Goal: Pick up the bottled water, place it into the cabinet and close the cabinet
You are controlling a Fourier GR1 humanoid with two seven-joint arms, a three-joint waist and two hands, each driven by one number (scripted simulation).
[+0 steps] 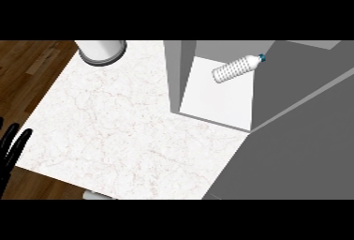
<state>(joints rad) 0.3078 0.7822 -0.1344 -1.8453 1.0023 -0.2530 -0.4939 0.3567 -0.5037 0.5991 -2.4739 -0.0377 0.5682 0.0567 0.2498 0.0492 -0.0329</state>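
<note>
The water bottle (pixel 237 69), clear and ribbed with a blue cap, lies on its side on the white floor of the cabinet (pixel 214 101) at the upper right, cap pointing to the far right. The cabinet's grey left wall (pixel 176 75) stands beside it, and the opening faces me. A broad grey panel (pixel 297 150), which looks like the cabinet's door, covers the lower right and meets the cabinet's front corner. My left hand (pixel 14 140) rests at the left edge with fingers straight and up, holding nothing. My right hand does not show.
The white marble counter (pixel 124 126) spreads across the middle. A white and grey round canister (pixel 101 50) stands at its far left corner. Dark wooden floor (pixel 27 70) lies beyond the counter's left edge. A small pale grey shape (pixel 97 194) pokes in at the lower edge.
</note>
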